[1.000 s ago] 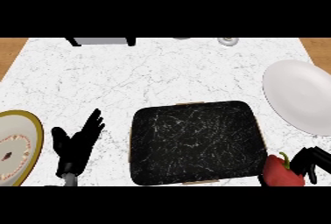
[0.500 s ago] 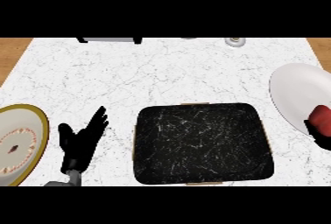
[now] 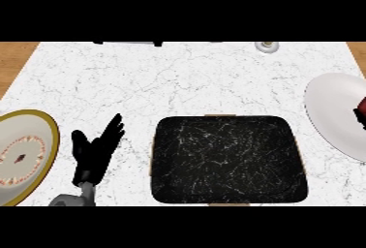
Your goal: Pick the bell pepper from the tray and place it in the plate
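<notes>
The black tray (image 3: 225,160) lies in the middle of the counter with nothing in it. A white plate (image 3: 332,114) is at the right edge. Over the plate's right part, a sliver of the red bell pepper (image 3: 361,105) shows, cut off by the frame. A dark bit of my right hand (image 3: 357,114) shows against it, and the rest is out of view. Left of the tray, my left hand (image 3: 95,151) rests open with its fingers up, apart from everything.
A gold-rimmed plate (image 3: 25,150) with a patterned centre sits at the far left. A small round jar (image 3: 266,46) and a dark appliance (image 3: 129,43) stand at the back edge. Wood flooring shows past the counter's back corners.
The bell pepper has gone from the counter right of the tray up to the white plate, carried by my right hand. The left hand has stayed put.
</notes>
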Available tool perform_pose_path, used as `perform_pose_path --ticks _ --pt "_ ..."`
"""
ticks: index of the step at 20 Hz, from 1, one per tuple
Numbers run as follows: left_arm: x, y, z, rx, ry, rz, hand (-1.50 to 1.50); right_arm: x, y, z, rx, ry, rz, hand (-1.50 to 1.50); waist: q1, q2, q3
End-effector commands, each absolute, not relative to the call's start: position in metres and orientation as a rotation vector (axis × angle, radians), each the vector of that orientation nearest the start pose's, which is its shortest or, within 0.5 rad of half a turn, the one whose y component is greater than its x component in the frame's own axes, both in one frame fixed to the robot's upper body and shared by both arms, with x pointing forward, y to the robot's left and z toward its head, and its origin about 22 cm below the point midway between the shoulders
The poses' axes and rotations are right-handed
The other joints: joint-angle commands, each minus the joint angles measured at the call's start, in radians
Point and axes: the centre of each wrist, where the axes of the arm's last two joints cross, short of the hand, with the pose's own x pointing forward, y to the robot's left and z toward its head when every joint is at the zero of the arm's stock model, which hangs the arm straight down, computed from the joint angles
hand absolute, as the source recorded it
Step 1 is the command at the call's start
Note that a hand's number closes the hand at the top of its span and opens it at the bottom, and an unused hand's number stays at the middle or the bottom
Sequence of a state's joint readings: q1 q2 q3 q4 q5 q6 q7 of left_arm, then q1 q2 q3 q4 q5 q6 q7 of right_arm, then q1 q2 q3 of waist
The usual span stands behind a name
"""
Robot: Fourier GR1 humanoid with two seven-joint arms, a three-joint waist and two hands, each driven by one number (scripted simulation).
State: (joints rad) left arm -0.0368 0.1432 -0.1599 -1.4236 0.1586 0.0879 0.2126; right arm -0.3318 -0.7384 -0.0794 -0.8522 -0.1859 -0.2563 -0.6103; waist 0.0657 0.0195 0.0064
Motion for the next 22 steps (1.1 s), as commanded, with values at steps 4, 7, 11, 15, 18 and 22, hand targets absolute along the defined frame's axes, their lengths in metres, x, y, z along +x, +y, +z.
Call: perform_pose_path --ticks 4,7,11,15,18,22 --pt "0.252 0.223 -0.021 -0.066 -1.222 -0.098 0.0 0.301 -0.494 0.051 -0.895 -1.507 0.478 -1.5 0.05 0.018 0.0" --pt "0.242 0.213 -0.028 -0.068 -1.213 -0.096 0.0 0.315 -0.48 0.04 -0.786 -1.519 0.513 -1.5 0.046 0.013 0.001" --pt "0.247 0.219 -0.028 -0.06 -1.217 -0.094 0.0 0.327 -0.47 0.033 -0.634 -1.635 0.438 -1.5 0.028 0.012 0.003" --pt "0.256 0.232 -0.016 -0.042 -1.232 -0.064 0.0 0.337 -0.467 0.04 -0.517 -1.786 0.278 -1.5 0.018 0.011 0.003" --pt "0.238 0.223 -0.034 -0.055 -1.211 -0.067 0.0 0.326 -0.483 0.039 -0.484 -1.824 0.134 -1.5 0.007 0.008 0.002" --pt "0.243 0.222 -0.03 -0.036 -1.223 -0.039 0.0 0.306 -0.512 0.048 -0.453 -1.809 0.058 -1.5 0.003 0.012 0.003"
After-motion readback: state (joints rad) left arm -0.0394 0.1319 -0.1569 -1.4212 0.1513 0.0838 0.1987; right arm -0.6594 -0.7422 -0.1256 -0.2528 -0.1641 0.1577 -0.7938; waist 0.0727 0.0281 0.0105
